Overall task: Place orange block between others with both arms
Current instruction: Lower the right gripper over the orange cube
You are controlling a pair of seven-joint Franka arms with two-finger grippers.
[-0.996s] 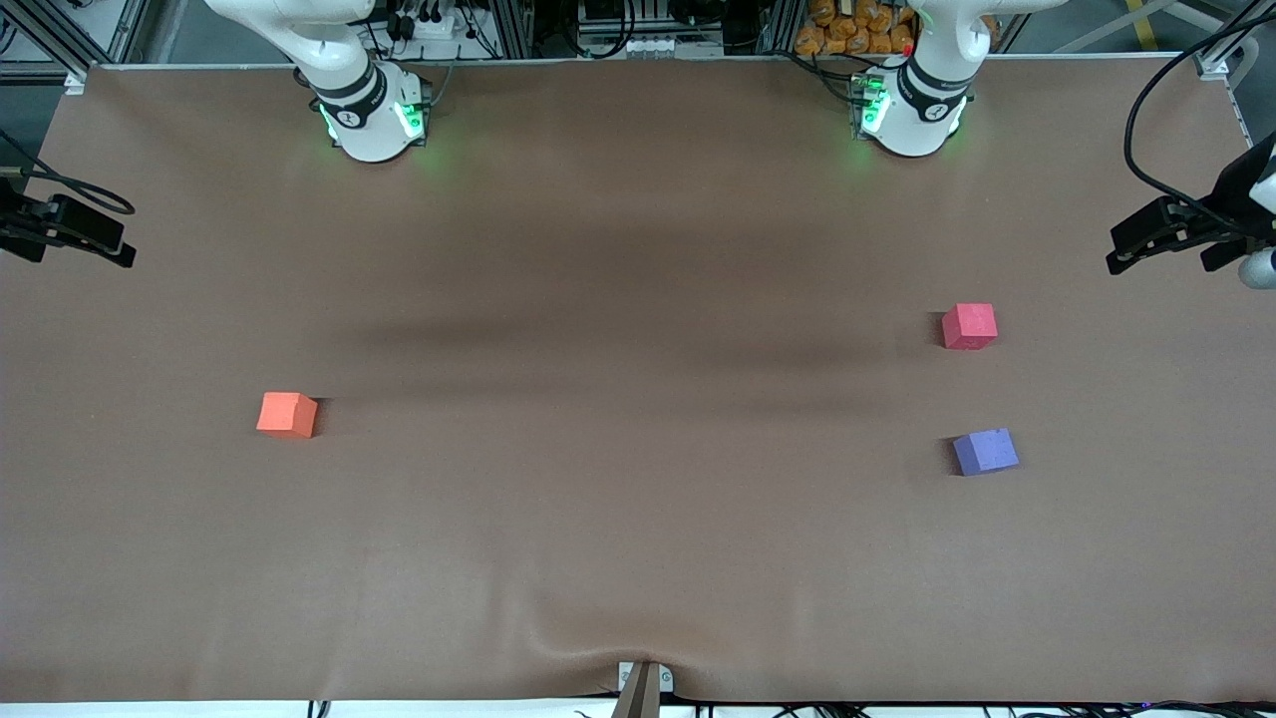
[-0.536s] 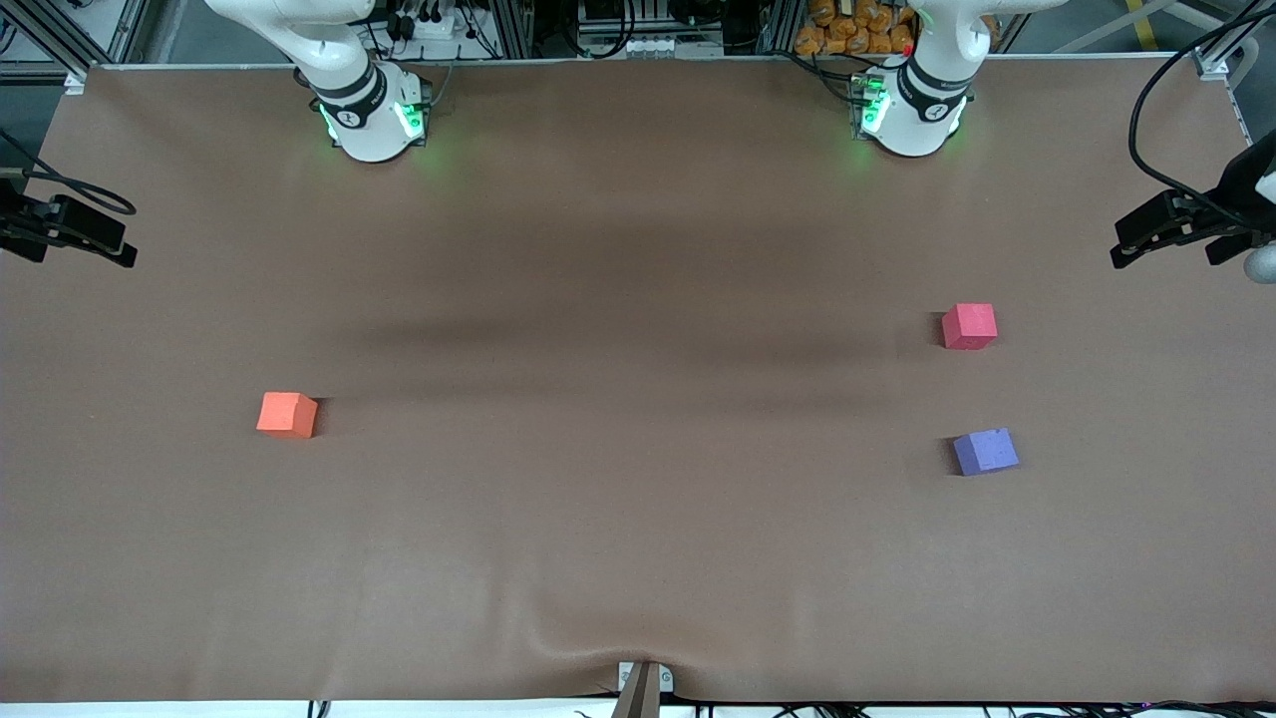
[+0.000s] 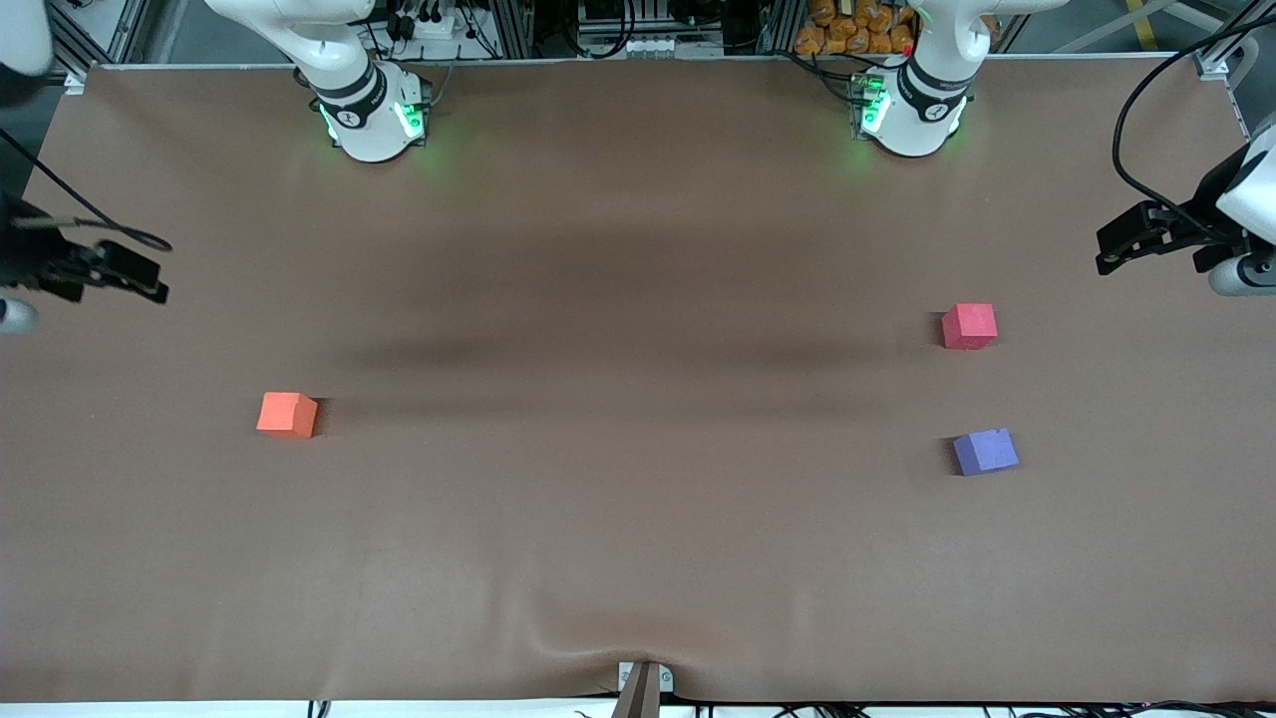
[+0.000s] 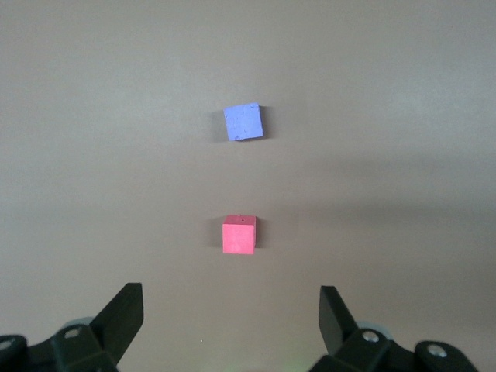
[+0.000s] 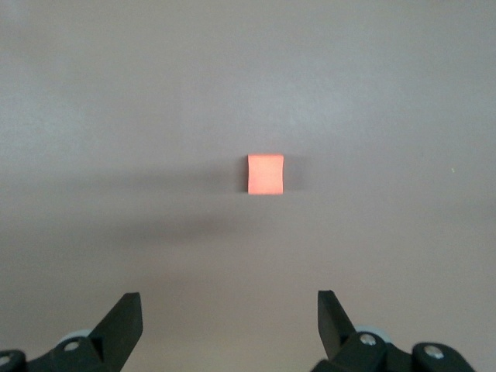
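No containers on the table; only three loose cubes on its brown cover.

Orange block: small matte foam cube, flat on the cover, toward the right arm's end of the table, well apart from the other two. In the right wrist view it sits alone, square-on, casting a soft shadow to one side.

Pinkish-red block and purple-blue block: same size as the orange block, both toward the left arm's end. Purple-blue one lies nearer the front camera than the pinkish-red one, with a bare gap of cover between them. Left wrist view shows both in line, red, blue, the blue one turned slightly.

Right gripper: up in the air over the table edge at the right arm's end, jaws spread wide, nothing between them, touching nothing.

Left gripper: over the table edge at the left arm's end, above and apart from the pinkish-red block, jaws likewise wide and empty.
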